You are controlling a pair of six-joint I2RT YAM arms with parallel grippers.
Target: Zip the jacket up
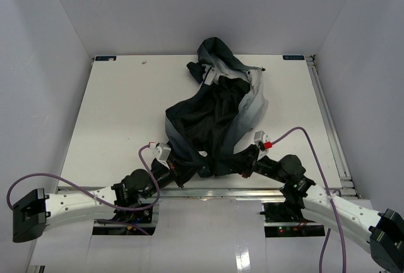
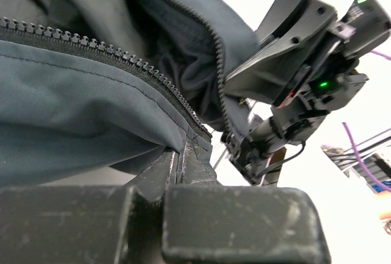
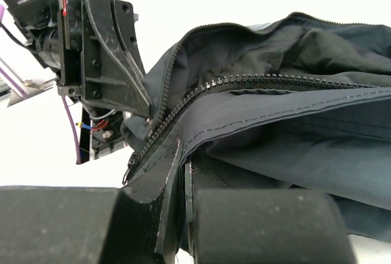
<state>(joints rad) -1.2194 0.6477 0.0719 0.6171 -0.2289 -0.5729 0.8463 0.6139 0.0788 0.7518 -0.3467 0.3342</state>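
1. Picking out the jacket (image 1: 214,115): heaped in the middle of the worktop (image 1: 120,109), hood end toward the far edge, hem drawn down toward the arm bases, front gaping open.
2. Left end effector (image 2: 181,157): pressed together, pinching the hem fabric of one front edge just below the zipper teeth (image 2: 104,50).
3. Right end effector (image 3: 182,154): likewise clamped tight, pinching the other front edge right at the bottom of its tooth row.
4. Both near one another at the near hem, one on each side of the opening.
5. Judging the handling: soft, limp, light for its bulk, with no stiffness anywhere. Bound to sag, bunch and trail along with any pull.
6. Looks like smooth shell cloth, so probably slippery and apt to slide out of a shallow pinch.
7. Safer to bite on the stitched band beside the teeth, likely thicker and firmer than the loose panels.
8. Best holds, by this reading: the bottom corner of each front edge for mating the rows, then the pull tab with one side and the hem beneath it kept taut with the other.
9. Cannot tell whether the small dark piece at the foot of the teeth is the slider (image 3: 130,169), nor whether the rows are mated there.
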